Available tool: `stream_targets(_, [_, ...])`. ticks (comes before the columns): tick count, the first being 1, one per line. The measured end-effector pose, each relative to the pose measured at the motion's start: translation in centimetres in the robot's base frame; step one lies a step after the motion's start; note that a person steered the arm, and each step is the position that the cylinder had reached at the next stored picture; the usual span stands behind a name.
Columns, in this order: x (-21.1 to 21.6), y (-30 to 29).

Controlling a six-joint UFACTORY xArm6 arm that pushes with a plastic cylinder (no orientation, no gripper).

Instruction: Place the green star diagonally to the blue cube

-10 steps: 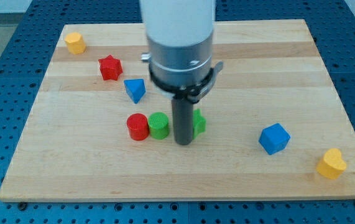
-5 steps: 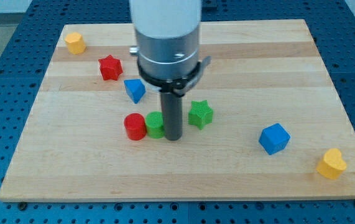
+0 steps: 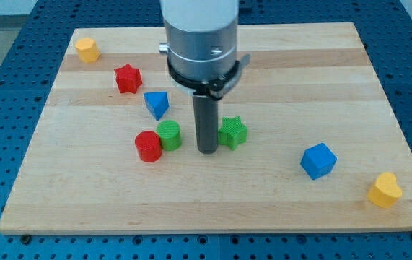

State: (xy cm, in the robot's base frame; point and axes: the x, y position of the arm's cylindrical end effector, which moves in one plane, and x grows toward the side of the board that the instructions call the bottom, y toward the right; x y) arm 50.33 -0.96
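Note:
The green star (image 3: 233,133) lies near the board's middle. The blue cube (image 3: 317,160) sits to its lower right, well apart. My tip (image 3: 207,151) is on the board just left of the green star, touching or almost touching it. A green cylinder (image 3: 169,135) stands to the left of the tip with a small gap. A red cylinder (image 3: 148,146) touches the green cylinder on its lower left.
A blue triangular block (image 3: 157,105) sits above the cylinders. A red star (image 3: 128,78) and a yellow block (image 3: 86,50) lie toward the top left. A yellow heart (image 3: 384,190) is at the bottom right corner of the wooden board (image 3: 307,65).
My tip moved left off the green star, pushed the green and red cylinders left, then came back right beside the star. The cylinders now sit farther left and slightly higher.

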Motion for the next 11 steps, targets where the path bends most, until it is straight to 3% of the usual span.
stream_targets(1, [-0.1, -0.3])
stream_targets(3, [-4.8, -1.7])
stream_targets(4, [-5.0, 0.3])
stream_targets(11, [-1.1, 5.5])
